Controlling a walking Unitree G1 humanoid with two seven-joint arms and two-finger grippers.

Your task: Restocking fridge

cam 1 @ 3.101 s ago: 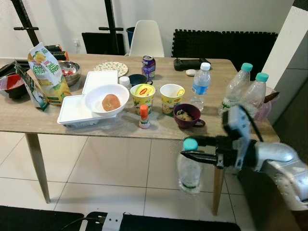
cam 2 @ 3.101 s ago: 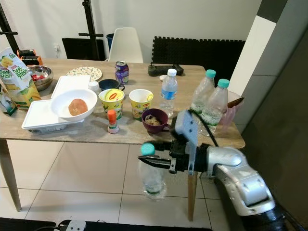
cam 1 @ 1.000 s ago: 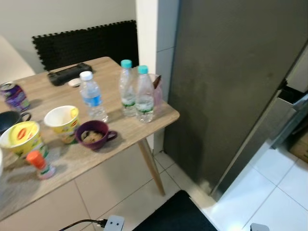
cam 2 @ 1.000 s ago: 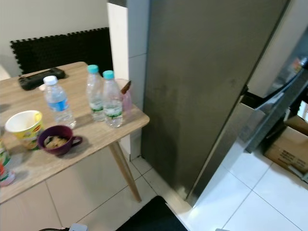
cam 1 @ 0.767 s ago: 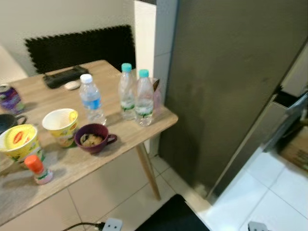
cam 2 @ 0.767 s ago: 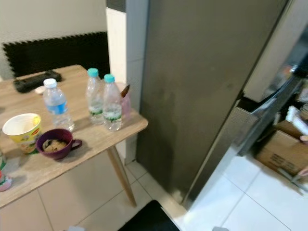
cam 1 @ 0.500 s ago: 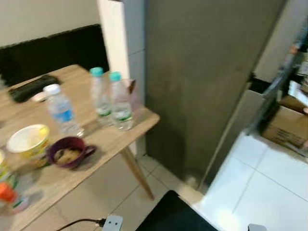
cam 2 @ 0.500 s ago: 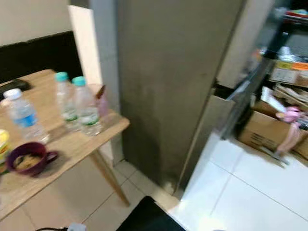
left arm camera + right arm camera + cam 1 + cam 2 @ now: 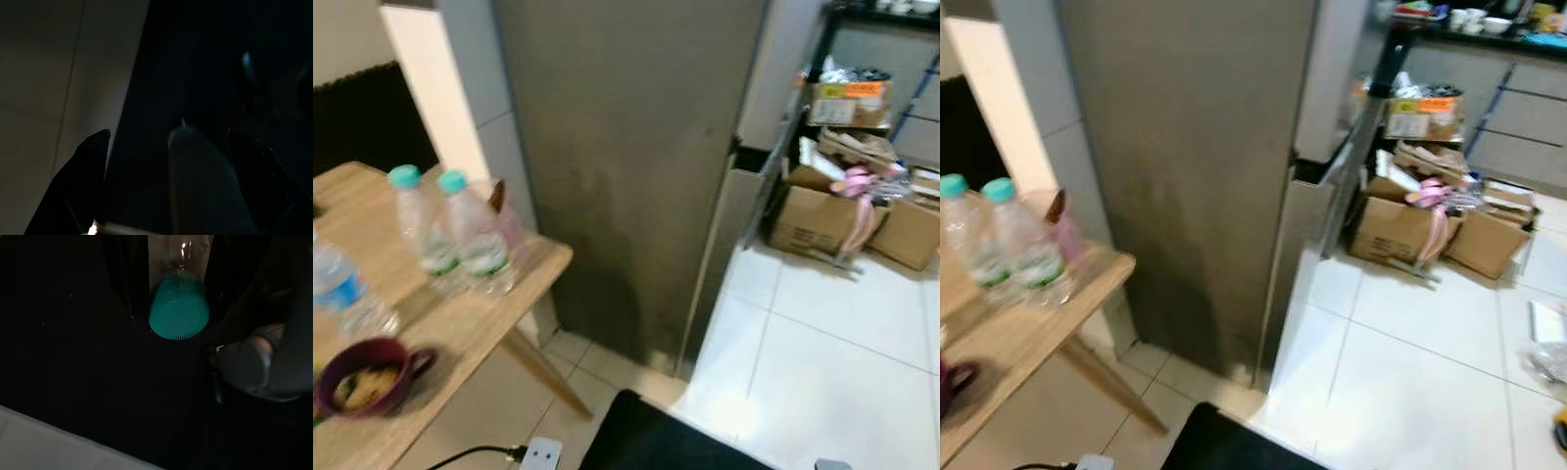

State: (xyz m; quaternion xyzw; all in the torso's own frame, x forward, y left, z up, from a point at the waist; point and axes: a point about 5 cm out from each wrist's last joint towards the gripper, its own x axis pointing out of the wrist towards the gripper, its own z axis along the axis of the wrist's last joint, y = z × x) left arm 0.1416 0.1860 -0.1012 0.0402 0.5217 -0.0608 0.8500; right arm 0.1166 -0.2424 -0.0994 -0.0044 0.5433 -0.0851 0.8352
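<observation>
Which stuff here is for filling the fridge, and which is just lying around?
For the job:
- fridge
- bottle with the teal cap, between the right gripper's fingers
- two teal-capped bottles on the table

Just lying about:
- purple mug
- cardboard boxes
- pink cup
- blue-label bottle, probably for the fridge later

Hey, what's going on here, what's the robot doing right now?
The robot is carrying a water bottle with a teal cap in its right gripper, seen close up in the dark right wrist view. Its head camera looks at the tall grey fridge, side on, with the wooden table to the left holding two more teal-capped bottles and a purple mug. Cardboard boxes sit on the white tiled floor beyond. The left arm hangs idle in shadow.
</observation>
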